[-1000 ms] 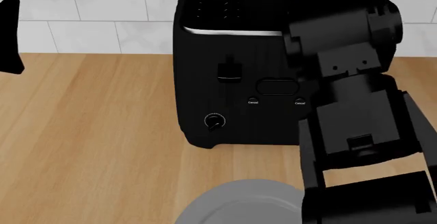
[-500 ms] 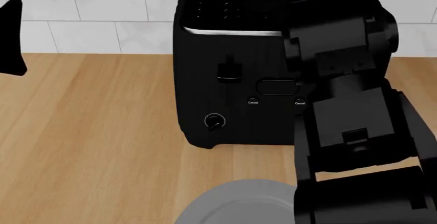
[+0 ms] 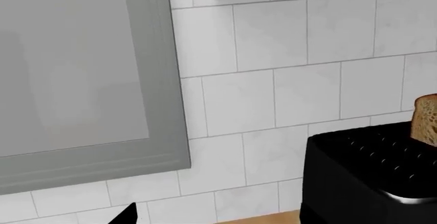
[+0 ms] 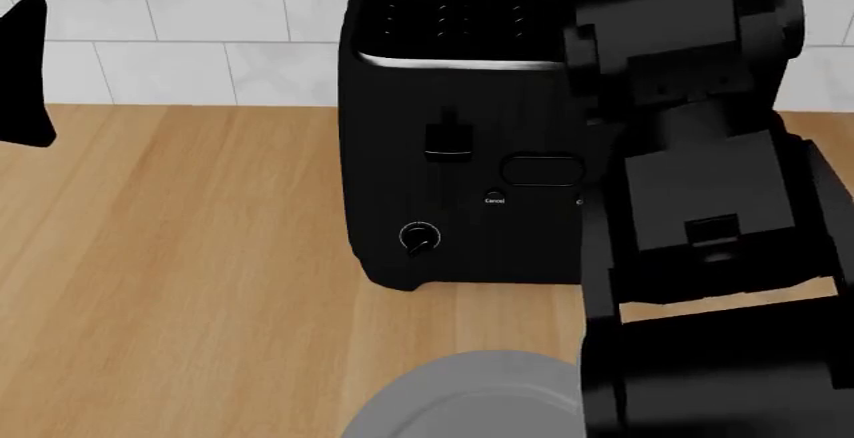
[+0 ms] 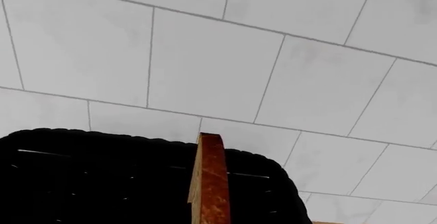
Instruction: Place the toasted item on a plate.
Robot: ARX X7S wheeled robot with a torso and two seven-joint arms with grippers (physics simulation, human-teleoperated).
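Observation:
The toasted slice (image 5: 210,183) stands edge-on in the black toaster (image 5: 95,183), showing its reddish-brown crust. In the left wrist view it (image 3: 427,119) sticks up from the toaster top (image 3: 369,173) at the frame's edge. My right arm (image 4: 694,208) reaches over the right half of the toaster (image 4: 447,158) and hides both the slice and the right gripper; no fingers show in the right wrist view. The grey plate (image 4: 461,398) lies in front of the toaster, partly under my arm. My left gripper (image 4: 20,68) hangs empty at the far left, with two fingertips (image 3: 127,216) showing.
A white tiled wall (image 4: 200,18) runs behind the wooden counter (image 4: 174,258). A grey cabinet panel (image 3: 75,70) hangs on the wall left of the toaster. The toaster's lever (image 4: 447,138) and dial (image 4: 419,238) face me.
My right arm has risen and shifted a little right over the toaster. The left gripper has crept slightly up. The plate and toaster have not moved.

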